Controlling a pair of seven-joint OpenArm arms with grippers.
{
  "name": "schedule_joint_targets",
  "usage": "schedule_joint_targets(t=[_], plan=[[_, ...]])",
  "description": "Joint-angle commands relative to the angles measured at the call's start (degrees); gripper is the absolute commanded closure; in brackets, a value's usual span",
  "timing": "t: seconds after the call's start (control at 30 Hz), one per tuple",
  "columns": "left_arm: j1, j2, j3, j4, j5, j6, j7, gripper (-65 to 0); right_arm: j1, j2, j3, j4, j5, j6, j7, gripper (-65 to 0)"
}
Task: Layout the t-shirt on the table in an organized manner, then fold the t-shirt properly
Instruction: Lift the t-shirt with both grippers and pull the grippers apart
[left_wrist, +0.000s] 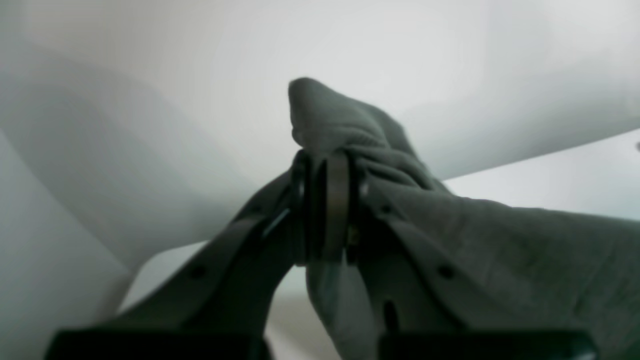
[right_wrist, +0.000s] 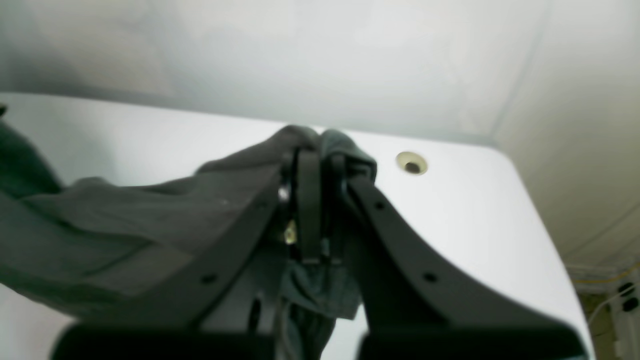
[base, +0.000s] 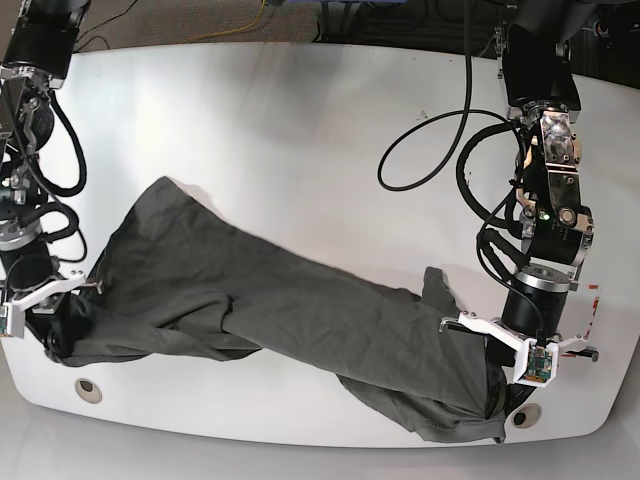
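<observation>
Base view shows the white table (base: 300, 110) with the dark grey t-shirt (base: 290, 310) stretched across its near side. Left gripper (left_wrist: 325, 165) and right gripper (right_wrist: 312, 160) each pinch a bunched corner of it.

The dark charcoal-grey cloth t-shirt (base: 290, 300) looks soft, matt and wrinkly, with a fine woven texture. The large white tabletop (base: 300, 130) is smooth and glossy. The black gripper fingers (right_wrist: 400, 250) look like matt plastic.
</observation>
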Motion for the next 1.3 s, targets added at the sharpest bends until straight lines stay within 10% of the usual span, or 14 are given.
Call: schedule_joint_targets(t=[0.0, 0.73, 1.27], plan=[[-2.4, -0.3, -0.2, 1.1, 0.1, 0.3, -2.0, -2.5, 2.6, 2.1, 0.6, -0.5, -0.2, -0.2, 1.8, 0.0], [-19.7, -1.2, -4.2, 0.7, -0.1, 0.3, 9.0, -3.0, 27.7, 3.7, -4.5, -15.6, -0.3, 5.4, -3.9, 0.0], [-6.1, 0.9, -6.2, 1.2, -0.5, 0.2, 17.3, -3.0, 9.6, -2.0, 0.0, -7.0, -0.2, 5.2, -7.0, 0.0]])
